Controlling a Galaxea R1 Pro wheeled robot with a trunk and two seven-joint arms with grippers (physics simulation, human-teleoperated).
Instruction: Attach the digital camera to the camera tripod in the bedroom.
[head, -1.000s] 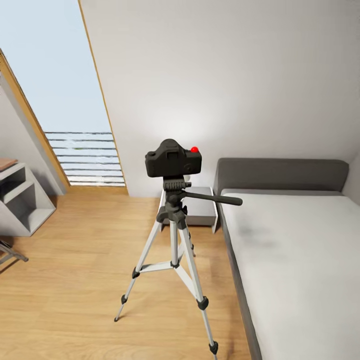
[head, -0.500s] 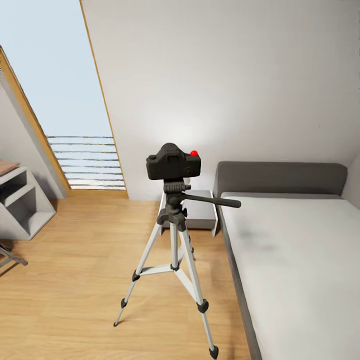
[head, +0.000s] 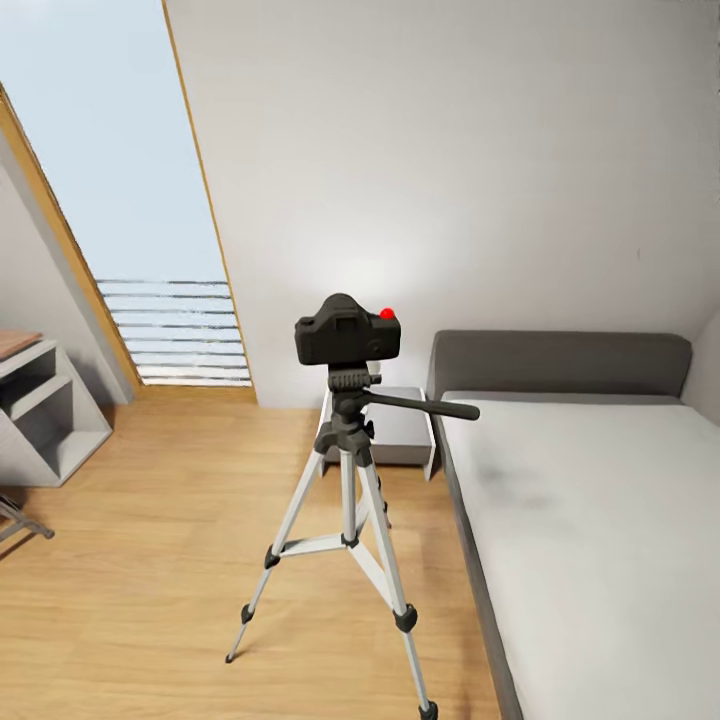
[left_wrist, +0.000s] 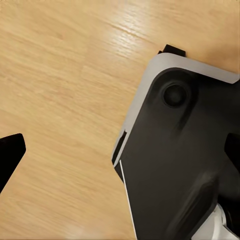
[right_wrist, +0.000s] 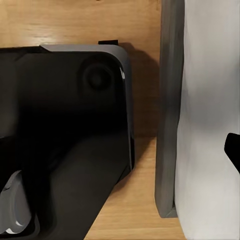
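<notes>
Black against the white wall in the head view: the digital camera (head: 349, 335), seated upright on the pan head of the camera tripod (head: 346, 470), red button (head: 387, 313) at its top right corner. Three silver legs splayed on the light wood floor (head: 150, 560); long handle (head: 420, 406) pointing toward the bed (head: 590, 520). Low grey bed with white mattress at right, grey headboard against the wall. Small white nightstand (head: 400, 425) behind the tripod, between it and the bed's head. Tall slanted window (head: 110, 190) at left, slats across its lower part. White cubby shelves (head: 40, 415) at far left.

From the left wrist: wood floor below, a dark robot base (left_wrist: 175, 165) with a pale rim, two black fingertips (left_wrist: 10, 155) at the picture's left and right edges. Left pincer's state: cannot tell.

From the right wrist: same dark base (right_wrist: 65, 140), floor, the bed's grey frame (right_wrist: 167, 110) and white mattress beside it, one black fingertip (right_wrist: 233, 147) at the edge. Right pincer's state: cannot tell.
</notes>
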